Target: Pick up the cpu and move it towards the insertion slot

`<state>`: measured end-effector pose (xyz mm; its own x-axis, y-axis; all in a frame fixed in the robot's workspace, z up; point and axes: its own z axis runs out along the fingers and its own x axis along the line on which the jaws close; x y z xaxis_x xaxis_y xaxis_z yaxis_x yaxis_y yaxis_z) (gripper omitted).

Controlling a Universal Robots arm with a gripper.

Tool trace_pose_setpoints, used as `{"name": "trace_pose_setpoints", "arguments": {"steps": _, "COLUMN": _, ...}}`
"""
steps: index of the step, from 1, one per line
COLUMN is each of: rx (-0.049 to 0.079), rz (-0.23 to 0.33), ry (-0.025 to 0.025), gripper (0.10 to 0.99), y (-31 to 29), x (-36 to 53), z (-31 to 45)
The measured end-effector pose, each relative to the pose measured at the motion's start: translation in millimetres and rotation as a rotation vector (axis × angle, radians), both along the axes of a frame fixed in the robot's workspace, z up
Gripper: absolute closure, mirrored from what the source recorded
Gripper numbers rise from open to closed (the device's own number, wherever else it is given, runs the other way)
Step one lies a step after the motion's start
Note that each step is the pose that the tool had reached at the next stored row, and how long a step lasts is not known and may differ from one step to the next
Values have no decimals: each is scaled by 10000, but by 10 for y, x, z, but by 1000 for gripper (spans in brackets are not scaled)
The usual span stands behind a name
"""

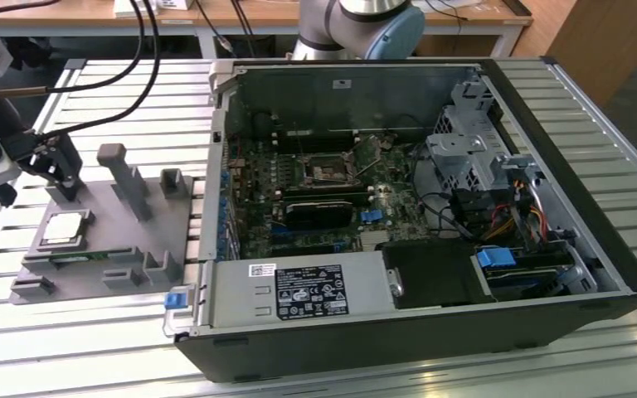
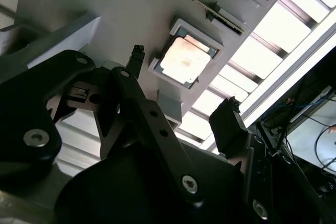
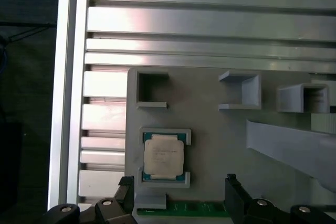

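The cpu [image 1: 64,228] is a small silver-topped square lying flat in a recess of a grey holder block [image 1: 130,240], at the exterior view's left. In both wrist views the cpu [image 2: 186,59] [image 3: 164,157] rests in its pocket, untouched. My gripper [image 1: 62,184] hangs just above the block, a little beyond the cpu. It is open, with one black fingertip [image 2: 135,56] on each side and nothing between them [image 3: 179,190]. The insertion slot [image 1: 328,172], a square socket with a dark centre and a metal frame, sits on the motherboard inside the open computer case.
The open black computer case [image 1: 584,207] fills the middle and right of the slatted metal table [image 1: 109,99]. Upright grey posts [image 1: 119,174] stand on the holder block. A green memory stick [image 3: 181,211] lies along the block's edge. Cables [image 1: 130,75] trail across the table behind the gripper.
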<state>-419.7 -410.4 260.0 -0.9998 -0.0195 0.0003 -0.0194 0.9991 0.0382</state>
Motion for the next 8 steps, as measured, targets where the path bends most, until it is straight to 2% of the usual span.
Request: {"name": "trace_pose_setpoints", "arguments": {"steps": 8, "rx": 0, "rz": 0, "ry": -1, "gripper": 310, "y": 0, "x": 0, "z": -43}}
